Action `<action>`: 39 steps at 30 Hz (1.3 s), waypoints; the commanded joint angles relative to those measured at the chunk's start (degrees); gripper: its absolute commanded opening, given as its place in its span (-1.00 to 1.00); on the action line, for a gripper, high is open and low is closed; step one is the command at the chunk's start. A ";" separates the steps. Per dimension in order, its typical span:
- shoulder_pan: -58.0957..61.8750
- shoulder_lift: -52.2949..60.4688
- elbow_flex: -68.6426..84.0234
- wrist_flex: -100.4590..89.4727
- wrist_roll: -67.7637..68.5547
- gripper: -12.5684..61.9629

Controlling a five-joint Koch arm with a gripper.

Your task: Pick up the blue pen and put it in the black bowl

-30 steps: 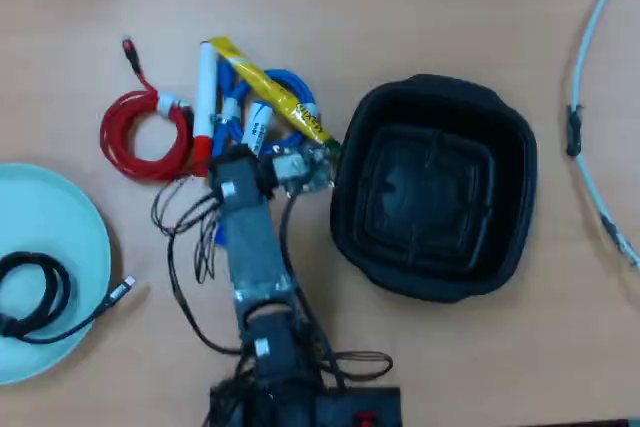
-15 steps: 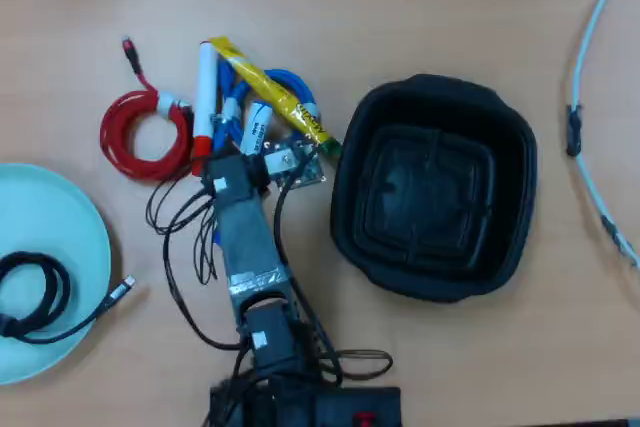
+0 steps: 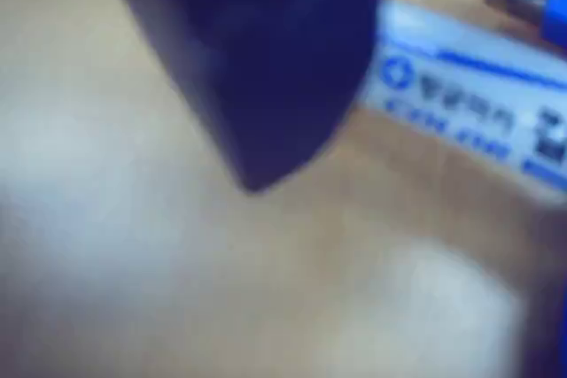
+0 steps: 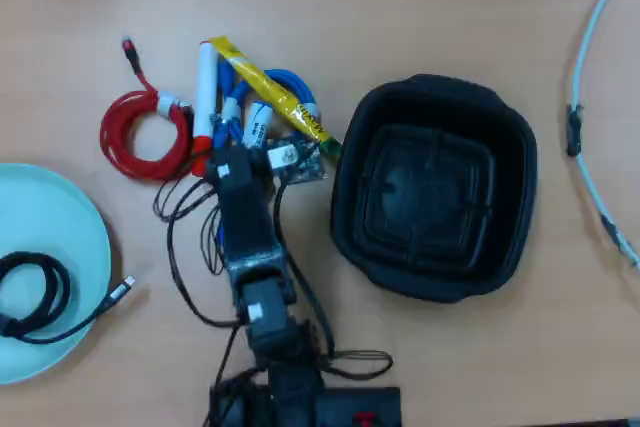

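Note:
The blue pen [image 3: 469, 95] lies on the table as a white barrel with blue lettering, to the right of the one dark fingertip [image 3: 254, 174] that shows in the blurred wrist view. In the overhead view the pen [image 4: 256, 131] lies in a pile, partly under my gripper [image 4: 240, 155], which hovers right over it. The other jaw is hidden, so I cannot tell whether the gripper is open or shut. The black bowl [image 4: 432, 187] stands empty to the right of the arm.
The pile also holds a white marker with a red cap [image 4: 205, 87], a coiled blue cable [image 4: 290, 84] and a yellow stick [image 4: 275, 97]. A coiled red cable [image 4: 140, 137] lies to its left. A pale turquoise plate [image 4: 70, 217] with a black cable is at the left edge.

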 commanded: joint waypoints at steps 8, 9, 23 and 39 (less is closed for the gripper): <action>1.23 -4.75 -8.00 -0.26 -5.80 0.43; 1.23 -4.92 -8.17 -0.26 -6.33 0.43; 0.62 -8.88 -9.32 -0.18 -11.87 0.44; 0.09 -14.41 -11.25 0.00 -4.83 -0.30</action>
